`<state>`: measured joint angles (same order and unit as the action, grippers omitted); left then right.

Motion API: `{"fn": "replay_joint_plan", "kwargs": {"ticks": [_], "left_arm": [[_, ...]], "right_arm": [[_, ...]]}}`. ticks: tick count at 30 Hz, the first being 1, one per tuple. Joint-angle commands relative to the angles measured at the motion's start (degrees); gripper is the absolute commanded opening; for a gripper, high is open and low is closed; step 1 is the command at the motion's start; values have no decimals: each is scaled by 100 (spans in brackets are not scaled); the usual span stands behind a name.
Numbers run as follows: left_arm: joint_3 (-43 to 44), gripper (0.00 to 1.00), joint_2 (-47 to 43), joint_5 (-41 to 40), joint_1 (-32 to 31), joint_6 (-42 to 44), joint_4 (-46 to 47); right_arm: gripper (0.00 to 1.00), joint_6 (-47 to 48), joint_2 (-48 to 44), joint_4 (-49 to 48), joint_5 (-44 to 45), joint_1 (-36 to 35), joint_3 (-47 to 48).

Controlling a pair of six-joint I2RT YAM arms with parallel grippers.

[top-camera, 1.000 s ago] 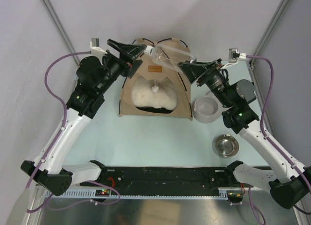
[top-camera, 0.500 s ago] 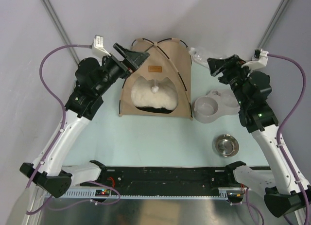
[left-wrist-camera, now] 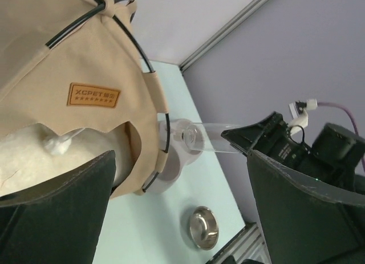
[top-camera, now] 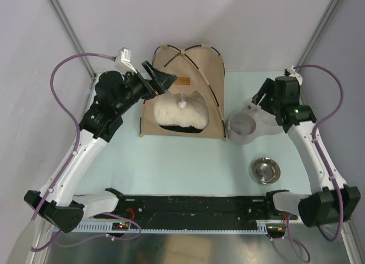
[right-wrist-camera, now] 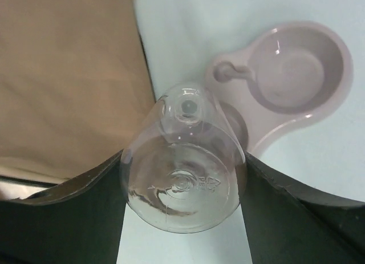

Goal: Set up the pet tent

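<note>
While the pet tent (top-camera: 191, 67) stands upright at 12 o'clock on the pale green tabletop (top-camera: 188, 161), its thin dark poles (left-wrist-camera: 85, 20) arch over the tan fabric and meet near the peak. A brown label patch (left-wrist-camera: 93, 95) sits above the entrance, a white pompom (left-wrist-camera: 51, 144) hangs just beneath it, and a fluffy cream cushion (top-camera: 171, 111) fills the inside. The left claw (top-camera: 164, 80) hovers at the tent's 10 o'clock side, close to the front slope. Its fingers (left-wrist-camera: 63, 207) are spread wide with nothing between them, and whether it touches the fabric cannot be told. At 3 o'clock from the tent lies a grey feeder dish (top-camera: 242, 127), just beside the tent's corner. The right claw (right-wrist-camera: 183, 161) is clamped around a clear plastic bottle (right-wrist-camera: 182, 178), which is tilted with its neck toward the dish's smaller socket. Whether the neck is seated there is unclear. A steel bowl (top-camera: 265, 170) rests on its own at 5 o'clock from the dish, well apart from the tent.
</note>
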<state>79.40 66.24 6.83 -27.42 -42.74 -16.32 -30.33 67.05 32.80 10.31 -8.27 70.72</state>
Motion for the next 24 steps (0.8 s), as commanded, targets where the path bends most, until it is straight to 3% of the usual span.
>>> {"fn": "replay_joint_plan", "kwargs": {"ticks": [1, 24], "left_arm": [[-36, 100, 13, 125, 59, 448, -164], [-481, 100, -218, -264, 228, 1024, -769]], "right_arm": [[33, 428, 603, 645, 114, 44, 760], [28, 1112, 2706, 936, 674, 135, 2225]]}}
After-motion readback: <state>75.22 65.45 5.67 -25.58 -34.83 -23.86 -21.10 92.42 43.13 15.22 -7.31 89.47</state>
